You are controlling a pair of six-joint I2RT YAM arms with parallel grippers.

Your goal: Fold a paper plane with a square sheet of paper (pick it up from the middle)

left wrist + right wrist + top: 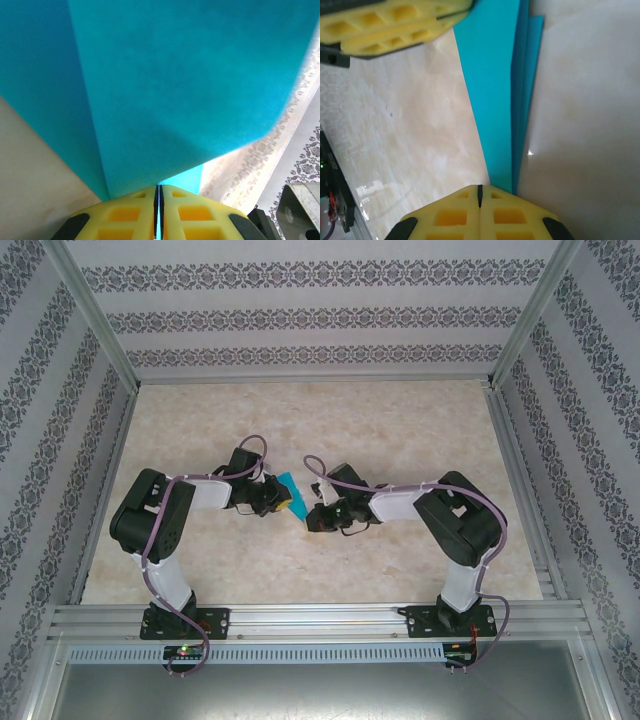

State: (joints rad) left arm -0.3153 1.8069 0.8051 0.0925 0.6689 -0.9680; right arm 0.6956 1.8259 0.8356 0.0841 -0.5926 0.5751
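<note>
Paper plane (pixel 292 492), part-folded, is sitting over mid table (pixel 400 420) | left gripper (pixel 159 200) is pinching its wide end | right gripper (pixel 480 192) is closed, tips at narrow end, hold unclear | long axis is running gripper to gripper, both arms equally near

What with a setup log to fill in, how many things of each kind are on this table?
Robot arms: 2, the left arm and the right arm.
Folded teal-blue paper: 1, pinched in the left claw.
Total: 3.
</note>
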